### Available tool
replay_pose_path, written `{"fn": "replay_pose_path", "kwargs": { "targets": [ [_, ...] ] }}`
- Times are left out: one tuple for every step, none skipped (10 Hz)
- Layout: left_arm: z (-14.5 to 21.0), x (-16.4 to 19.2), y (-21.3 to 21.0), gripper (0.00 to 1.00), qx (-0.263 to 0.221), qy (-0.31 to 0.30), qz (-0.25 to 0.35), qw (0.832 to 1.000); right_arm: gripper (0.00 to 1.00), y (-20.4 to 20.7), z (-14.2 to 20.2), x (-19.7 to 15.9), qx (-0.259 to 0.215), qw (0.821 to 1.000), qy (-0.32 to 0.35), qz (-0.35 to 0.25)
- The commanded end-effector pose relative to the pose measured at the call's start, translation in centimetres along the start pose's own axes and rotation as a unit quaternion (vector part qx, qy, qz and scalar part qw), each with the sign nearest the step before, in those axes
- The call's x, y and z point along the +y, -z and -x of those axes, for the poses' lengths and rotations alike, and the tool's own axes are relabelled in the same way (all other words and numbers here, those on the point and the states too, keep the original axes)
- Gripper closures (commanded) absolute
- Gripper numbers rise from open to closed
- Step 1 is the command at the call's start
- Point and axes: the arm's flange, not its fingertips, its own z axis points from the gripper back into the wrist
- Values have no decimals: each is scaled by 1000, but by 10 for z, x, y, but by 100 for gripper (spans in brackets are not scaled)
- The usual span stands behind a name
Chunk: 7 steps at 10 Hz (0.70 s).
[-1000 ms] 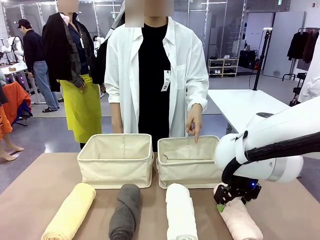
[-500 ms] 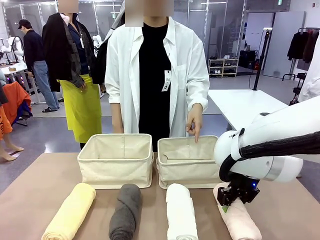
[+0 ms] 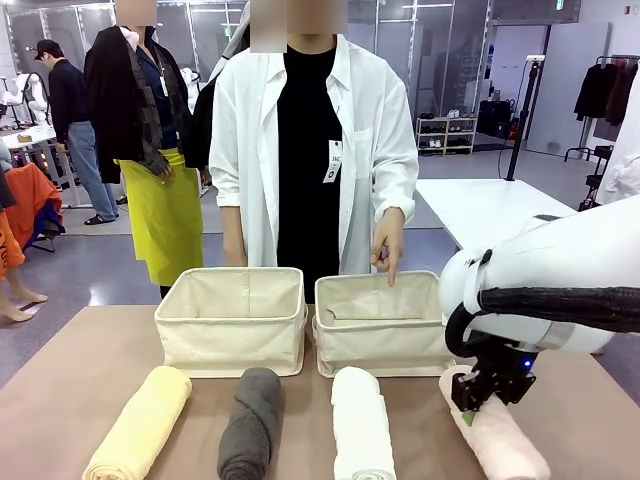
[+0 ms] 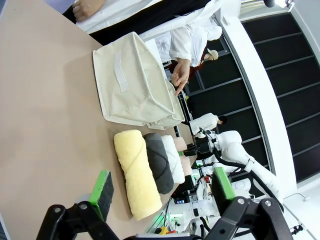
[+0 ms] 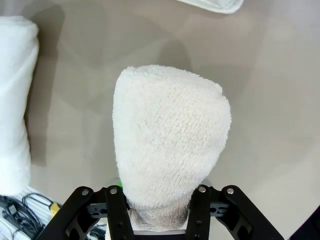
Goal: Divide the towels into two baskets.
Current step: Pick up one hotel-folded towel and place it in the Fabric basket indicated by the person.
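Table [image 3: 80, 370] from the front: your right gripper [image 3: 480, 398] is clamping on the pale pink towel [image 3: 505, 445], just before the right-hand basket [image 3: 375, 335]. Left wrist: your left gripper [image 4: 162, 185] is hanging wide open, holding nothing. Right wrist: its fingers [image 5: 117, 210] are pinching that towel's middle.

Large open robotics lab or test hall, not home. Grey floor [image 3: 90, 260] runs far back to glass partition walls [image 3: 440, 60]. White worktable [image 3: 490, 215] stands behind, low metal shelf rack [image 3: 446, 135] against glass, clothes rail with dark garments [image 3: 605, 90] at far right. Brown tabletop [image 3: 80, 370] in foreground, white robot arm [image 3: 560, 280] over it. Person in white shirt [image 3: 250, 150] with clipped badge [image 3: 332, 160] at far side. Other people [image 3: 150, 130] stand farther back.
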Motion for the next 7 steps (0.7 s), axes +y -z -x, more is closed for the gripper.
{"fn": "replay_pose_path", "kwargs": {
  "targets": [
    [1, -2, -3, 0, -1, 5, 5, 1000, 100, -41, 73, 0, -1, 996, -80, -28],
    [1, -2, -3, 0, -1, 5, 5, 1000, 100, -64, 73, 6, 3, 989, -145, -39],
    [1, -2, -3, 0, -1, 5, 5, 1000, 100, -91, 75, 10, 3, 972, -232, -44],
    [1, -2, -3, 0, -1, 5, 5, 1000, 100, -109, 72, 18, -14, 955, -297, -27],
    [1, -2, -3, 0, -1, 5, 5, 1000, 100, -125, 73, 28, -18, 929, -369, -26],
    [1, -2, -3, 0, -1, 5, 5, 1000, 100, -138, 74, 45, -17, 902, -430, -31],
    [1, -2, -3, 0, -1, 5, 5, 1000, 100, -149, 77, 68, -18, 861, -507, -35]
  ]
}}
